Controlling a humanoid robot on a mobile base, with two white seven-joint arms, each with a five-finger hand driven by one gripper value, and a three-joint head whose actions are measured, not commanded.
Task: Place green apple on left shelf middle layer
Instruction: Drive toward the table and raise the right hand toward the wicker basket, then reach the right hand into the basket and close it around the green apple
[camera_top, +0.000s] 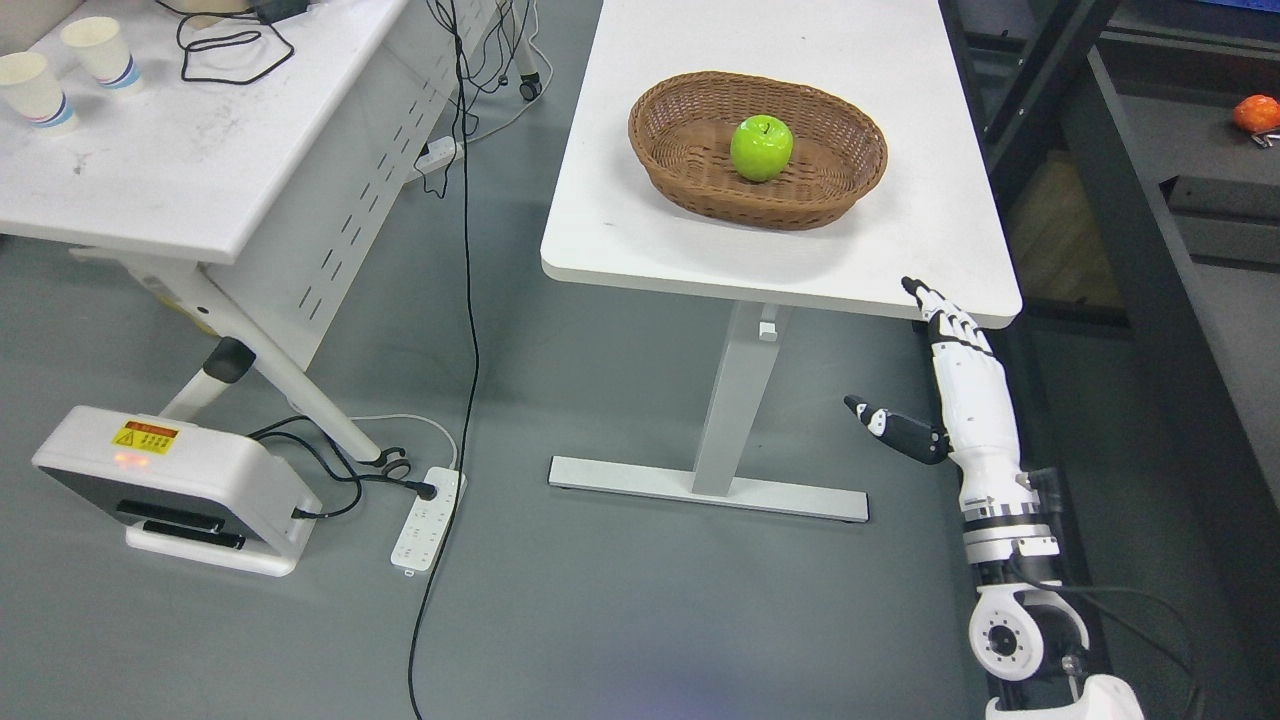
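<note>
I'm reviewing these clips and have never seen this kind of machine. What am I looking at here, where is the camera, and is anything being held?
This single picture comes from a camera on a humanoid robot's head, looking down. The white jointed limb at lower right is its right hand, fingers stretched out and empty, reaching up near the edge of the white table. The left arm is not visible. On the table sits a wicker basket with a green apple inside it. Nothing is held. Another table at left carries two paper cups; a power strip lies on the floor.
</note>
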